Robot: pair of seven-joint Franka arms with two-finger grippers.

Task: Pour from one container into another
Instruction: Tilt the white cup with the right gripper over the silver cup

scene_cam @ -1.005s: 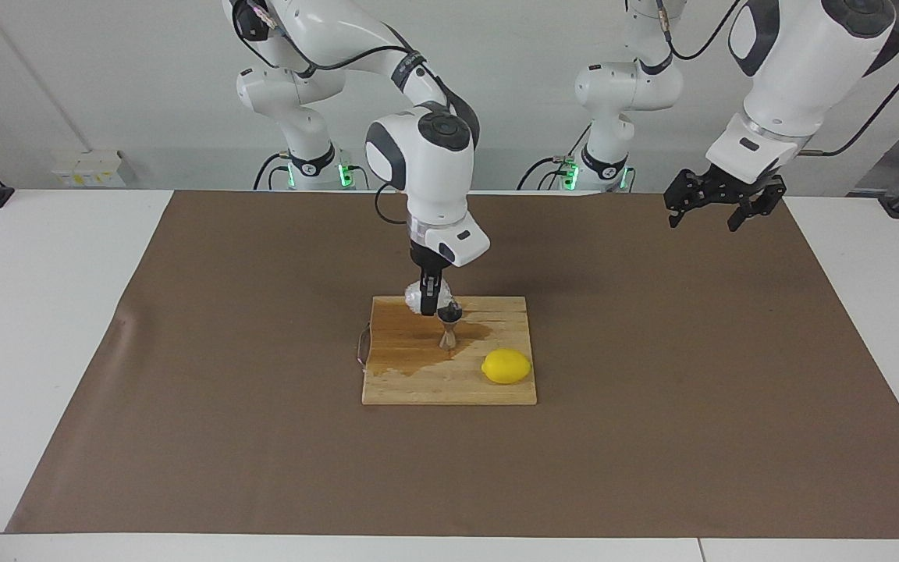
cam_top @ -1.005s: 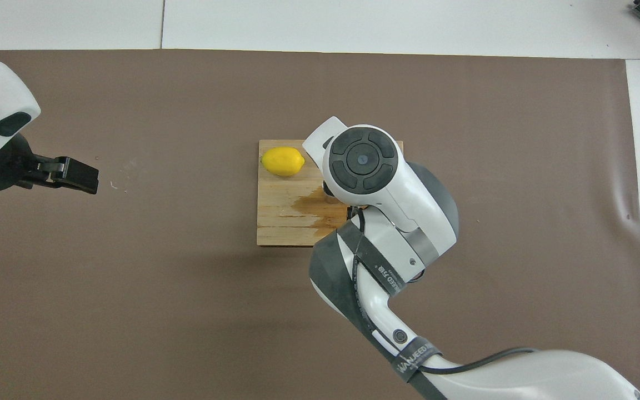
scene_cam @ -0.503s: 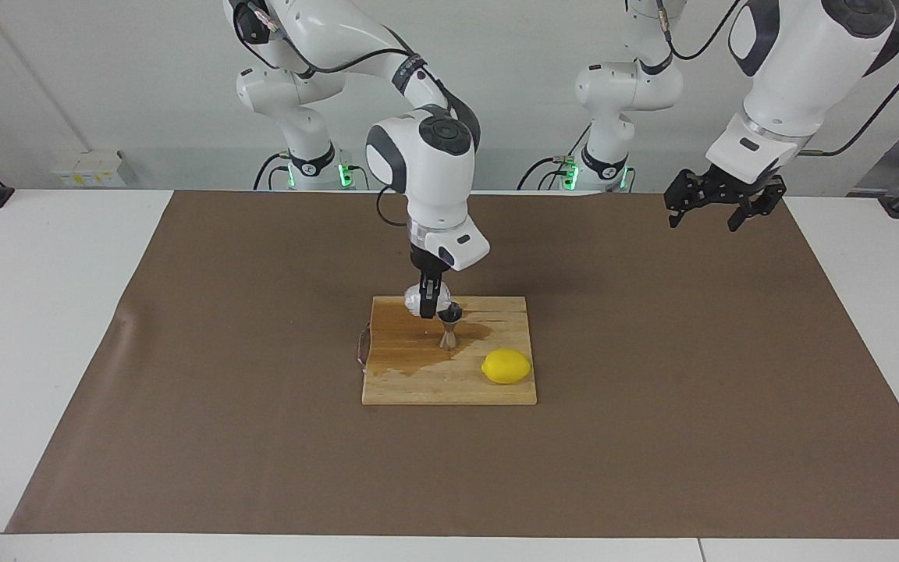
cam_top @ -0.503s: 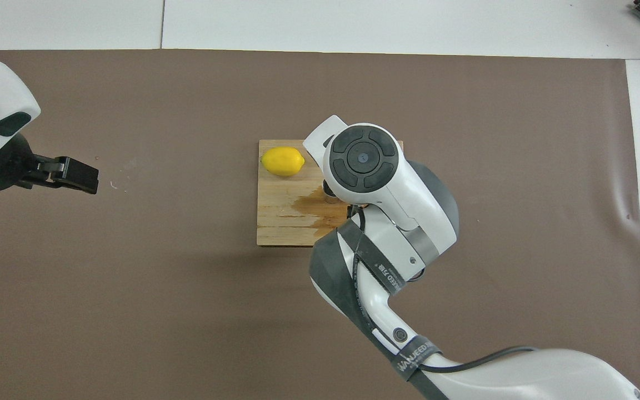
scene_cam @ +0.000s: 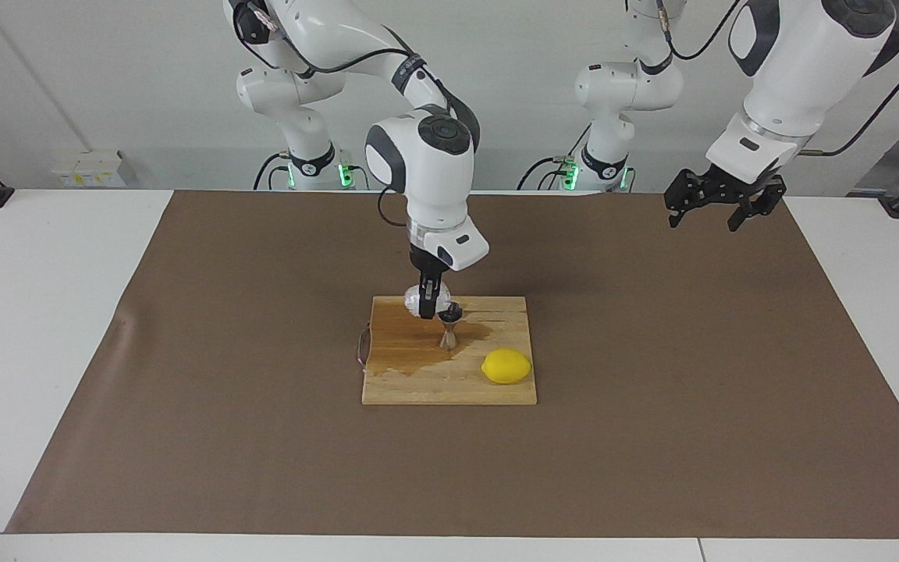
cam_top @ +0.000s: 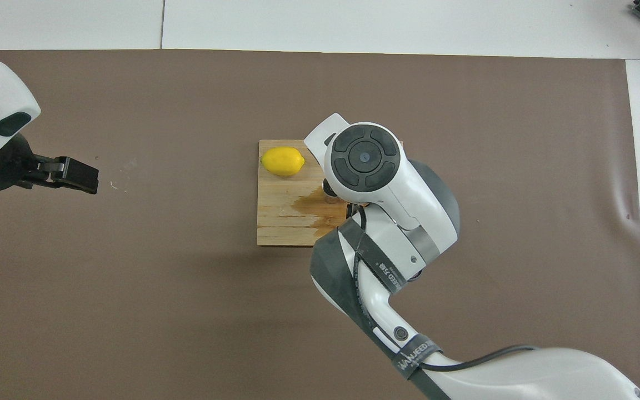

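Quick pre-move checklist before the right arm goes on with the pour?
1. Right end effector shut on the plastic cup: ok.
2. Cup held over the cutting board, beside the jigger's rim: ok.
3. Jigger upright on the board: ok.
4. Board dry: not ok, a wet stain spreads around the jigger.
5. Lemon apart from the jigger: ok.
6. Left end effector open, waiting over the mat at its own end: ok.
7. Liquid left in the cup: cannot tell.
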